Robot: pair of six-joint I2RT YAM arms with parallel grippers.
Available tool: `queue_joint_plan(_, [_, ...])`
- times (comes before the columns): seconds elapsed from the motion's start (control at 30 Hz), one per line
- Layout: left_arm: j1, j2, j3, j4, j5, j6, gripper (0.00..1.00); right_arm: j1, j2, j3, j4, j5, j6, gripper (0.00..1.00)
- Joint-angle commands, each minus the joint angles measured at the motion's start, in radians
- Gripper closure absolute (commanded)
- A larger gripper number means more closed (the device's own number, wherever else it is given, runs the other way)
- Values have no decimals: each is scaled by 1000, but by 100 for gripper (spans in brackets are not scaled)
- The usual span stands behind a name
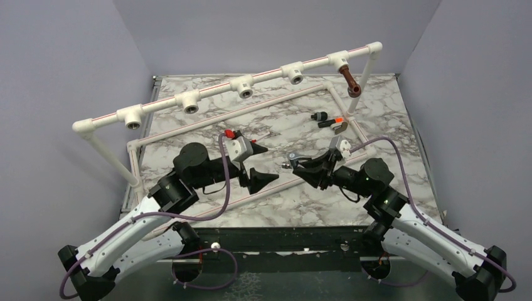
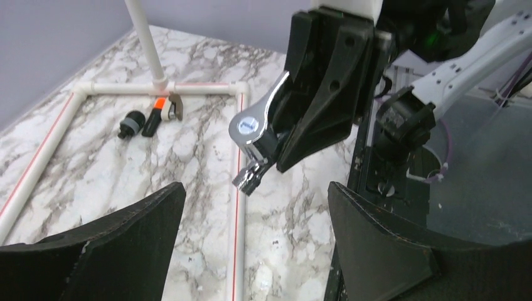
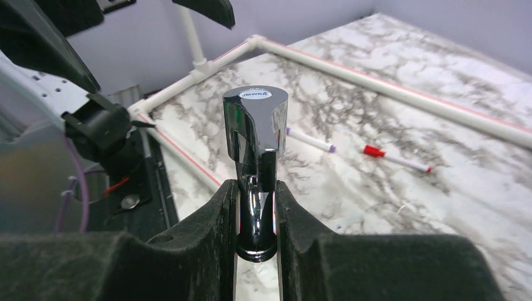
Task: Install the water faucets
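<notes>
The chrome water faucet [image 1: 293, 160] hangs above the table's middle, with my right gripper [image 1: 308, 167] shut on its spout. In the right wrist view the chrome faucet [image 3: 256, 125] stands up between the pads, lever cap on top, with my right gripper [image 3: 257, 213] tight around it. My left gripper [image 1: 270, 164] is open just to its left and touches nothing. In the left wrist view the chrome faucet [image 2: 254, 141] points its threaded end toward my left gripper [image 2: 254, 251]. A reddish-brown faucet [image 1: 350, 83] sits in the rightmost tee of the raised pipe.
The raised white pipe [image 1: 213, 92] carries several open tee sockets [image 1: 243, 86]. A low pipe frame [image 1: 251, 111] lies on the marble. Small black and orange parts [image 1: 327, 119] rest at the back right. Two thin sticks [image 3: 395, 159] lie on the table.
</notes>
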Motion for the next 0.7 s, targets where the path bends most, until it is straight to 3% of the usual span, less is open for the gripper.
queue_joint_plan(0.0, [6,90,170,-68,10,-7,15,6,-32,2,122,145,-138,99])
queue_joint_plan(0.2, [5,210,381,-90,-59,4,15,6,-16,-1,225,290,-206,99])
queue_joint_plan(0.37, [7,368,613,-230,-308,4,20,8,35,4,329,437,-288,99])
queue_joint_plan(0.5, [12,441,711,-238,-453,36,20,30,85,-5,456,547,-386,99])
queue_joint_plan(0.67, [132,514,805,-250,-517,24,20,74,166,-3,645,635,-529,99])
